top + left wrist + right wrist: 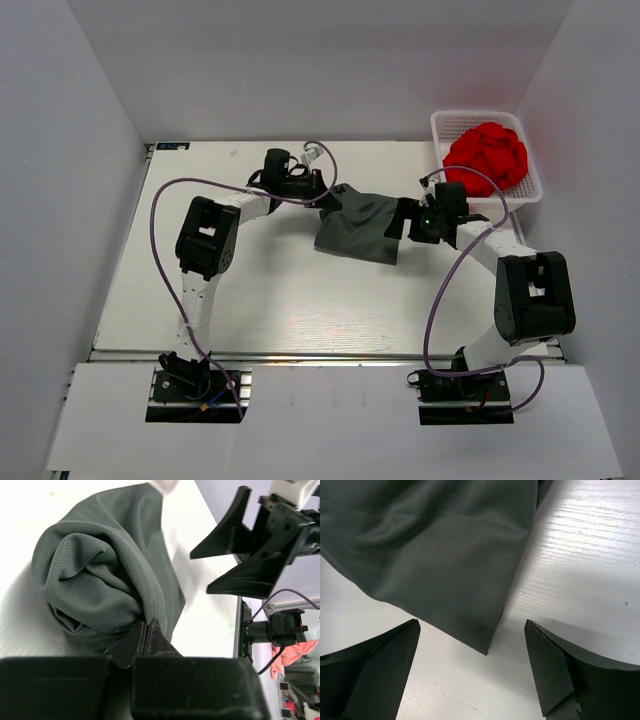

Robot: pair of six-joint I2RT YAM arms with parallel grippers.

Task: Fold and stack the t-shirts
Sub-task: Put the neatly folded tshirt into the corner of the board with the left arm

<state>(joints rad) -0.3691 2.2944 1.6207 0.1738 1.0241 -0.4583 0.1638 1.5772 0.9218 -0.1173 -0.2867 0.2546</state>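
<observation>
surface: white table (280,300), grey t-shirt (358,228) bunched mid-table.
left gripper (146,629): jaws closed, pinching a t-shirt fold.
right gripper (472,625): jaws wide apart, empty, above t-shirt corner.

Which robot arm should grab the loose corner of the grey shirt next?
Probably the right. The right claw is open, with a loose corner of the grey shirt showing right in front of it. The left claw is shut on the bunched cloth at the other side.

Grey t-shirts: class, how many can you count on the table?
1. The grey t-shirt lies on the table, pinched by the left gripper, one corner by the open right gripper. The red heap in the basket may hide others.
</observation>
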